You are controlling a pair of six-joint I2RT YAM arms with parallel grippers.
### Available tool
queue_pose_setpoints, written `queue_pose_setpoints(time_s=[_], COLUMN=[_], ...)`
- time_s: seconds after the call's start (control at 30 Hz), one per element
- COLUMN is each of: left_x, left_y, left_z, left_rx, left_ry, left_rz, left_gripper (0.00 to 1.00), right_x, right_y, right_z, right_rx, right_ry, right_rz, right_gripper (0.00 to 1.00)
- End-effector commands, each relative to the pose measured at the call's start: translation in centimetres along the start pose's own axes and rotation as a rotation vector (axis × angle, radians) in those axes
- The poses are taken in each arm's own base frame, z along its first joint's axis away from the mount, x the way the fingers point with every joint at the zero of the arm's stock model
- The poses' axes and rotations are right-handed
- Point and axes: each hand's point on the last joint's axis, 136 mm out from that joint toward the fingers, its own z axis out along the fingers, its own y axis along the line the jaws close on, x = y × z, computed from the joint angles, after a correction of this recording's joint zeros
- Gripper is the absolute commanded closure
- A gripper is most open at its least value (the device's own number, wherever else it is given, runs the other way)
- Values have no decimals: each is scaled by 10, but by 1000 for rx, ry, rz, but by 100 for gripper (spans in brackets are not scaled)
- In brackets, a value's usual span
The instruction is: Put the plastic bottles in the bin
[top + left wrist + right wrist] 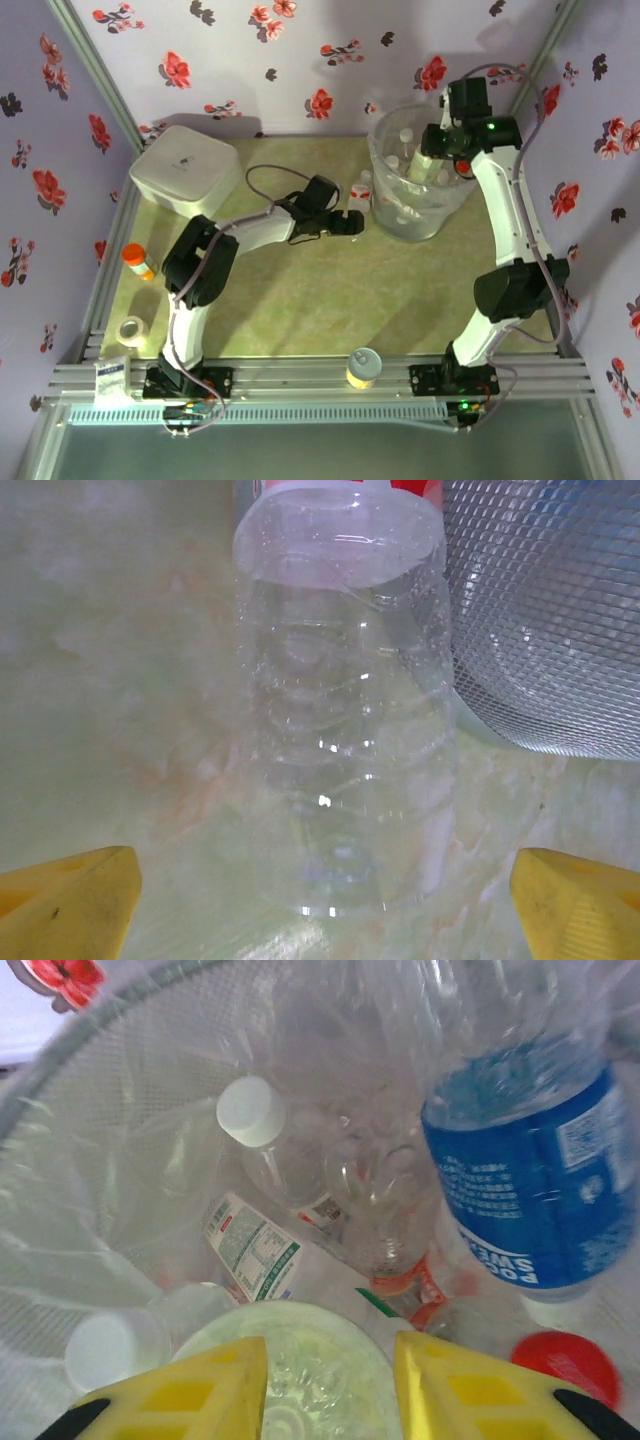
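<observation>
Here the right gripper (325, 1350) is holding nothing, just above the base of a clear green-tinted plastic bottle (300, 1385). Its yellow fingers (190, 1395) are closing, and the jaws are standing narrow above the bottle. The gripper is hanging over the mouth of the large round translucent plastic bin (90, 1160), which is lined with a clear bag.

Bottles are lying inside the bin beneath it. A clear bottle with a blue label (530, 1190) is leaning at the right, and a clear bottle with a white cap (250, 1110) is lying near the middle. A red cap (565, 1365) is showing at the lower right. In the top external view the bin is standing at the far right of the pale green table (330, 300).

The left gripper (320, 890) is standing wide open and holding nothing. Its fingers are flanking a clear ridged plastic bottle with a red label (345, 760) without touching it. This bottle is resting on the table just beside the bin's outer wall. Whether it is upright or lying down cannot be told.

Farther out, a white rounded square box (185, 168) is sitting at the far left. An orange-capped bottle (138, 260) and a roll of tape (131, 330) are lying along the left edge. A short yellow can with a silver top (363, 368) is standing at the near rail between the arm bases.
</observation>
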Motion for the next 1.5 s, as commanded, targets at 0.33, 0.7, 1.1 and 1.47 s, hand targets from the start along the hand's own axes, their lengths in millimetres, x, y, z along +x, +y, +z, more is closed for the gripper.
queue_pose_setpoints(time_s=[0.33, 0.7, 1.1, 1.47], left_x=[-1, -3, -21, -7], left_y=[7, 32, 19, -35], left_z=[42, 17, -127, -204], left_rx=[-13, -31, 56, 396], left_ry=[32, -3, -255, -465], left_rz=[10, -6, 105, 257], left_gripper=[22, 50, 46, 47], right_x=[15, -14, -9, -16], right_y=[4, 35, 86, 184], right_z=[-18, -104, -137, -116], right_rx=[-57, -269, -459, -735], right_ry=[-14, -262, -295, -233], right_rz=[35, 105, 98, 108], right_gripper=[49, 37, 34, 11])
